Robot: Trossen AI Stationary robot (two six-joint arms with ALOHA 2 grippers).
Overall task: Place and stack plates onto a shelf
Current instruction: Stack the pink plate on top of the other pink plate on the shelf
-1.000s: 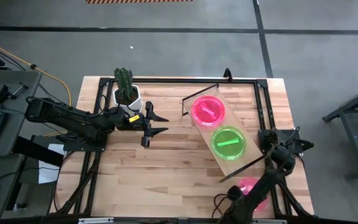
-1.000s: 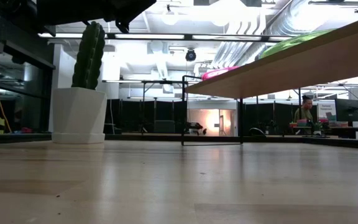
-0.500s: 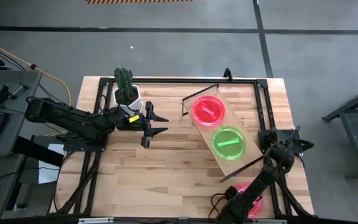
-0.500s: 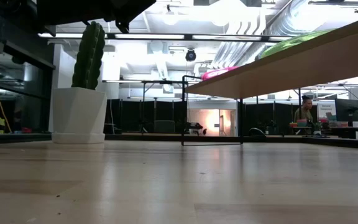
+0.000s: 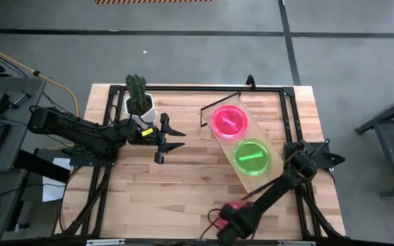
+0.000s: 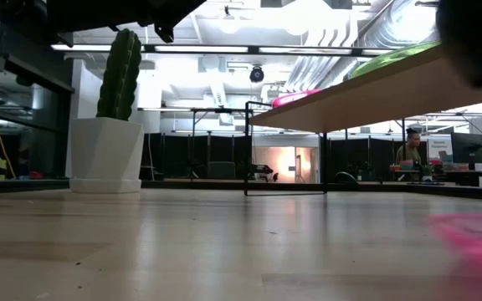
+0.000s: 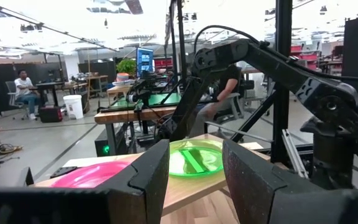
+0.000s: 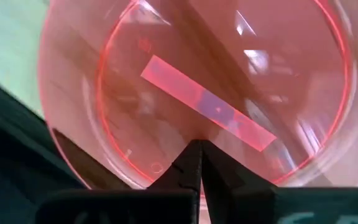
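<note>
The shelf (image 5: 277, 177) is a light-wood board on a black wire frame, lying slantwise on the right half of the table. A pink plate (image 5: 228, 121) and a green plate (image 5: 252, 156) lie flat on it; both also show in the left wrist view, pink plate (image 7: 95, 174) and green plate (image 7: 194, 160). My right gripper (image 5: 226, 220) is at the table's near edge, shut, its tips inside another pink plate (image 5: 232, 206), which fills the right wrist view (image 8: 229, 74). My left gripper (image 5: 176, 135) hangs open over the table beside the cactus pot. My right gripper meets the pink plate inside its rim (image 8: 194, 144) with its two fingers (image 8: 178, 167), which are shut. The plate stretches around the fingertips with its face toward the wrist camera. In the low view the plate (image 6: 475, 238) is a blur against the tabletop; whether it touches the table I cannot tell.
A cactus in a white hexagonal pot (image 5: 139, 102) stands near the far left, close behind my left gripper. A black metal frame (image 5: 183, 88) runs round the table's edges. Bare planks lie between the left gripper and the shelf (image 5: 183, 178).
My right arm has swung from the table's near right corner toward the left along the near edge, bringing the pink plate with it. The plate and gripper have come into the low view's right side. The left arm has kept still.
</note>
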